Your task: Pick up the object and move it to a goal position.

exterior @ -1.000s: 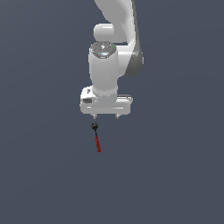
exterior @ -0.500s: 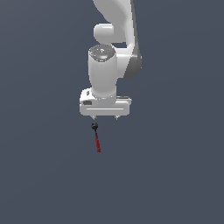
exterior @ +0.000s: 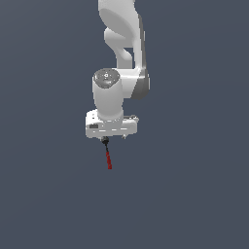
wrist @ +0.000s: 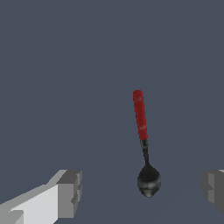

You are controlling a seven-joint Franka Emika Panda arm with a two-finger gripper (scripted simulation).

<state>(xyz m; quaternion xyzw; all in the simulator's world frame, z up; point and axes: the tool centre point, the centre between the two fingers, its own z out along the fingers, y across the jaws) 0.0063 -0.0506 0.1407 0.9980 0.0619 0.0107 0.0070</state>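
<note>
The object (exterior: 109, 159) is a spoon with a red handle and a dark neck and bowl, lying on the dark grey floor. In the wrist view the object (wrist: 141, 114) has its bowl lying between my two fingers, and its red handle points away from them. My gripper (exterior: 114, 138) hangs just above the bowl end, open, with nothing between its fingers (wrist: 69, 194). In the wrist view the gripper (wrist: 141, 190) is spread far wider than the object, and neither finger touches it.
The white arm (exterior: 121, 39) rises straight above the gripper. All around is a plain dark grey floor (exterior: 194, 194), with no other objects, edges or marker in view.
The gripper has come down towards the object and shifted slightly to the exterior view's left. The object has not moved.
</note>
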